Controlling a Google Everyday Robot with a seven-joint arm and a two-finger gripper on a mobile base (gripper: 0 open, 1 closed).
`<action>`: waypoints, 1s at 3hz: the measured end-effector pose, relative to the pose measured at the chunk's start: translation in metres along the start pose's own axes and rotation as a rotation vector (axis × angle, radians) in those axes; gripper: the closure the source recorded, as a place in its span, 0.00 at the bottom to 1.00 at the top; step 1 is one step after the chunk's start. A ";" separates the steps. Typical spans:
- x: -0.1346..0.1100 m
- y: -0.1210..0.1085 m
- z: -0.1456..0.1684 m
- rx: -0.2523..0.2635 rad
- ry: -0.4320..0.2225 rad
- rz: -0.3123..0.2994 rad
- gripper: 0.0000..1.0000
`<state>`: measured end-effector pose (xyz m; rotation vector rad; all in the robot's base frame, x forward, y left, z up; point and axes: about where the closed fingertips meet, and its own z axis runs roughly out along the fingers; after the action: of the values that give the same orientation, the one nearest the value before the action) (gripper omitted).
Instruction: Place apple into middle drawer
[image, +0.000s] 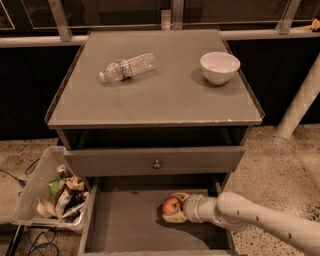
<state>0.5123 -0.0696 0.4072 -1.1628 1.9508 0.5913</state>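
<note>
The apple (171, 205), red-orange and round, sits between the fingers of my gripper (170, 208) low inside the open middle drawer (120, 222), right of its centre. The gripper reaches in from the right on a white arm, and its fingers are closed around the apple. Whether the apple touches the grey drawer floor I cannot tell. The drawer is pulled out wide below the grey drawer front with the round knob (157, 164).
On the cabinet top (160, 100) lie a clear plastic bottle (126, 67) on its side and a white bowl (219, 67). A clear bin of trash (55, 195) stands on the floor left of the drawer. A white post (300, 102) leans at right.
</note>
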 end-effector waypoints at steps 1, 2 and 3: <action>0.011 0.000 0.012 0.004 0.004 -0.005 1.00; 0.019 0.000 0.019 0.013 0.010 -0.009 1.00; 0.019 0.000 0.020 0.014 0.010 -0.008 0.82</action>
<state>0.5140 -0.0656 0.3801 -1.1669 1.9541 0.5681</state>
